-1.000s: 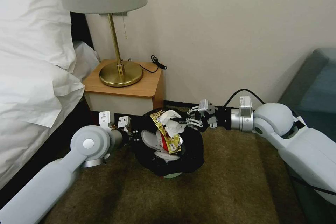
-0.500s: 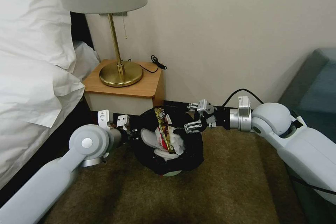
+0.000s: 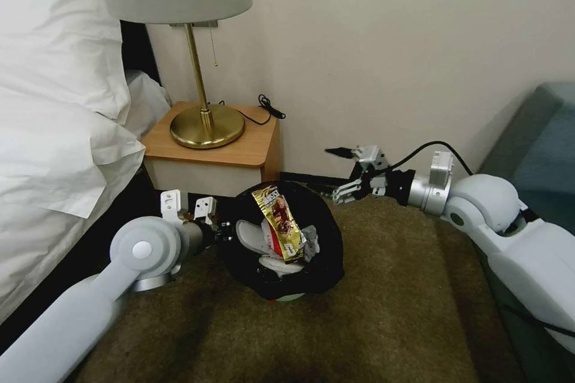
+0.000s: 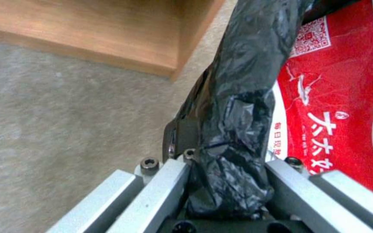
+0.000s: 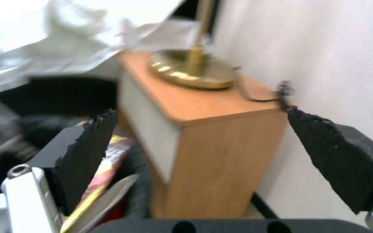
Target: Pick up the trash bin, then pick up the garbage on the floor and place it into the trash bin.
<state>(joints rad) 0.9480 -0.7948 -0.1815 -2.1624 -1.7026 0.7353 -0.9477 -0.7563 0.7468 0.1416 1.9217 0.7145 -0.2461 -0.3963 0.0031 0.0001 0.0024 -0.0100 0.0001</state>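
Head view is showing the trash bin, lined with a crinkly black bag, hanging tilted just above the brown carpet in front of the wooden nightstand. The left gripper is clamping the bin's near-left rim; the left wrist view is showing its metal fingers pinching a fold of the black bag between them, with a red wrapper printed with white characters lying just inside the liner.

Inside the bin, a gold-brown snack packet is standing nearly upright in the middle of the mouth, a white slipper is lying against its left side, and a crumpled white tissue is sitting just to its right.

The right gripper is hovering apart from the bin, up beside the wall and right of the nightstand, with its jaws spread wide and nothing between them. The right wrist view is showing its two black pads far apart, framing the nightstand corner and the brass lamp base, with the edge of the snack packet and the bin's dark rim below.

A white pillow is lying on the bed at the left.
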